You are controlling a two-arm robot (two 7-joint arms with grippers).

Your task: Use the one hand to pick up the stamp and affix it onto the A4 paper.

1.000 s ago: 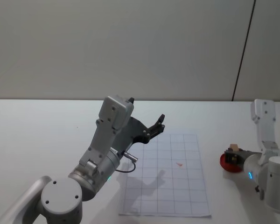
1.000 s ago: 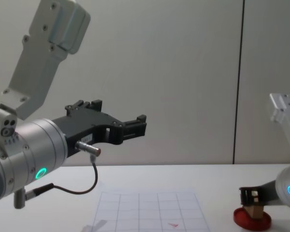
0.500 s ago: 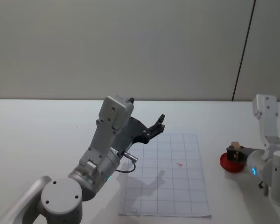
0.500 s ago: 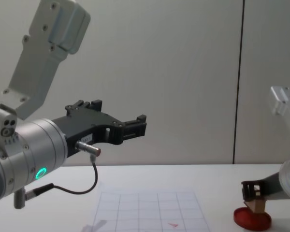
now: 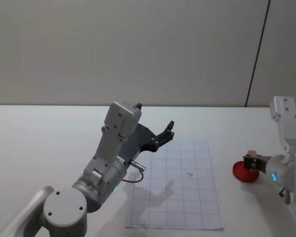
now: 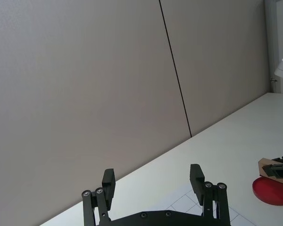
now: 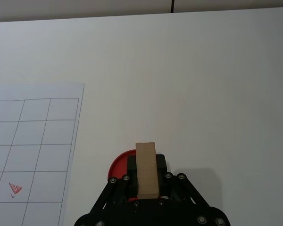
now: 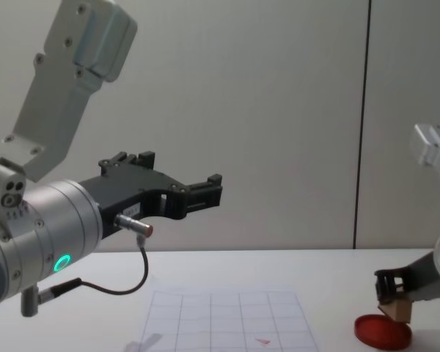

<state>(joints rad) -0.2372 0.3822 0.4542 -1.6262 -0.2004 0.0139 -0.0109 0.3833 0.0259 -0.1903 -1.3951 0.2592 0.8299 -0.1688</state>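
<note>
Grips a small light-tan rectangular wooden stamp [image 7: 146,168] between the fingers of the black two-fingered right gripper [image 5: 250,163] on the blue-ringed silver-grey arm, closed to the block's width and no further. Holds that block just over the 3 o'clock edge of a flat round red ink pad [image 8: 381,331], slightly tilted and, as far as the chest view allows, clear of the red surface. Judged so: pick-up done, 1 of 2 parts complete.

Left to do: carrying the block toward 9 o'clock, across the bare white table [image 5: 39,133], to the white A4 paper with the faint grey grid [image 5: 177,197], then pressing it down on the sheet. Nothing stamped by this block to be seen there yet, only a small red mark [image 5: 190,174] near the sheet's middle. Pad and paper near each other but apart.

Parked over the paper's 10 o'clock corner: the black left gripper [image 6: 153,176] on the green-ringed arm, fingers spread wide, holding nothing.
</note>
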